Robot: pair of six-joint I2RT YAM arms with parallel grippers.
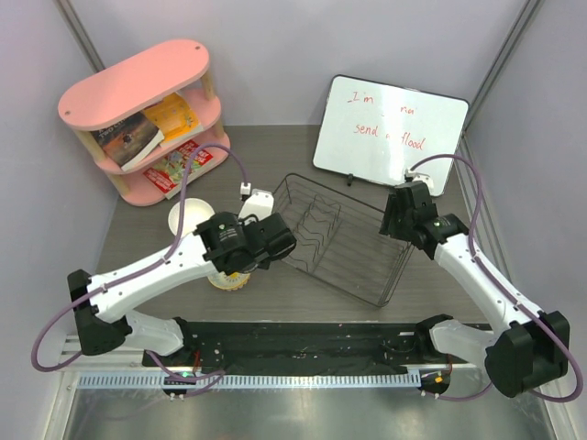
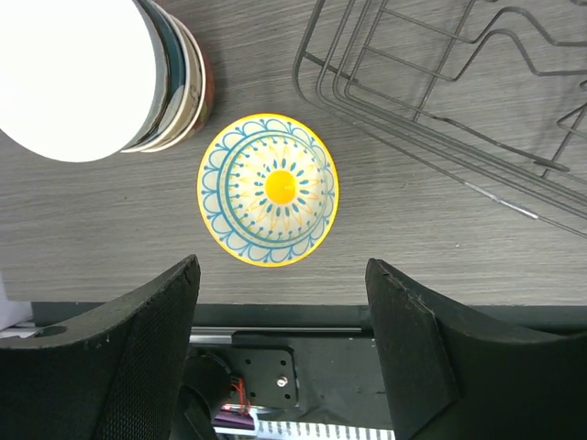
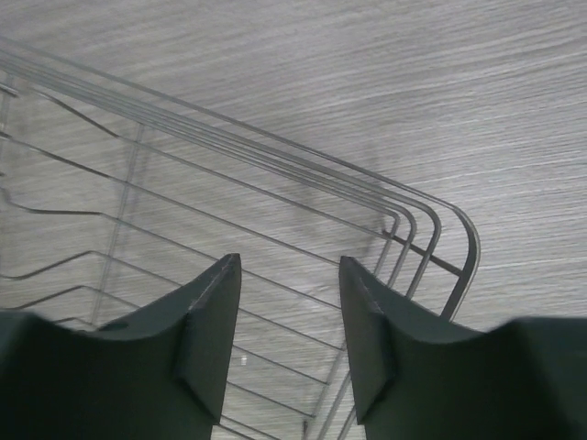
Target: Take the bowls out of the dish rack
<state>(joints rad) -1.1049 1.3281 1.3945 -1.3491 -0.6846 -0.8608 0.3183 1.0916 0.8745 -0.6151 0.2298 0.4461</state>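
Black wire is all you find inside the dish rack [image 1: 344, 240] when you look from above: no bowl stands between its prongs, so I judge the unloading to be finished or nearly so. Four of the bowls, as far as I can count the rims, sit nested in a stack [image 2: 179, 78] on the table [image 2: 110, 229], left of the rack, with a white one on top. The yellow patterned bowl [image 2: 268, 189] lies alone on the wood, just beside the stack but not touching it, and it seems to rest mouth up. What may remain is only to join it to the stack, if you want that. Your left gripper [image 2: 282, 275] hangs directly over this bowl with its jaws wide apart and holds nothing. Your right gripper [image 3: 289, 302] hovers over a corner of the rack, jaws also apart, with only wire and table showing between them. It touches nothing that I can see.
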